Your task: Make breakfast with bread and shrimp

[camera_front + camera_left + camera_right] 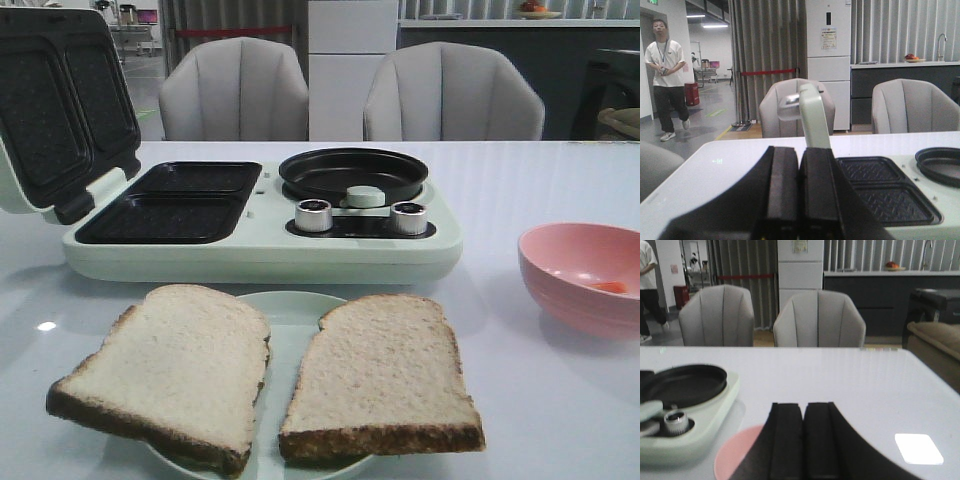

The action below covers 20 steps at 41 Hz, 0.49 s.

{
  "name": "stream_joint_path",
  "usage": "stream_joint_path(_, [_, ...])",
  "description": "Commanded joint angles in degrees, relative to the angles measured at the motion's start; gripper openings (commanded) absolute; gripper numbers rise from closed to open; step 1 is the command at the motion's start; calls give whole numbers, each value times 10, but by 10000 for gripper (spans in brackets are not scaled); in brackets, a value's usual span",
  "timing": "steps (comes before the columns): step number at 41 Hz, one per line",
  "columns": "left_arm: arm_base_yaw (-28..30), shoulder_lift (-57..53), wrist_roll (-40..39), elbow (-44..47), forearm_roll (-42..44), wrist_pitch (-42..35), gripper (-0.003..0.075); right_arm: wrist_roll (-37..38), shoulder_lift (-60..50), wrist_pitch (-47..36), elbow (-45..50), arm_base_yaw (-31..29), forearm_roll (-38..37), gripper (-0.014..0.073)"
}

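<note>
— Black fingers on the left gripper (799, 200): apart or together?
— Pressed together, nothing between them, in front of the maker (262, 225) with its dark sandwich wells (885, 192). Right gripper (803, 440) is the same, fingers touching and holding nothing, over the desk (840, 375) with the bowl (732, 457) just beside it
— Where's the bread?
— Two slices side by side on a pale plate (290, 310) at the desk's near edge: left slice (170, 370), right slice (380, 375), both overhanging the plate's rim
— And the shrimp?
— One orange piece (608, 287) shows inside the pink bowl near the right edge; its shape is too small to tell
— The maker's lid?
— Lid (60, 110) stands raised at the left end; the round pan (352, 172) sits behind two knobs (314, 214)
</note>
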Motion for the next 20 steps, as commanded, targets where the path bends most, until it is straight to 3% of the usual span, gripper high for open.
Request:
stream_joint_path(1, [-3, -6, 0, -80, -7, -24, 101, -3, 1, -15, -83, 0, -6, 36])
stream_joint_path(11, [-3, 66, 0, -232, 21, 110, 101, -3, 112, 126, -233, 0, -11, 36])
stream_joint_path(20, [-3, 148, 0, -296, 21, 212, 101, -3, 218, 223, -283, 0, -10, 36])
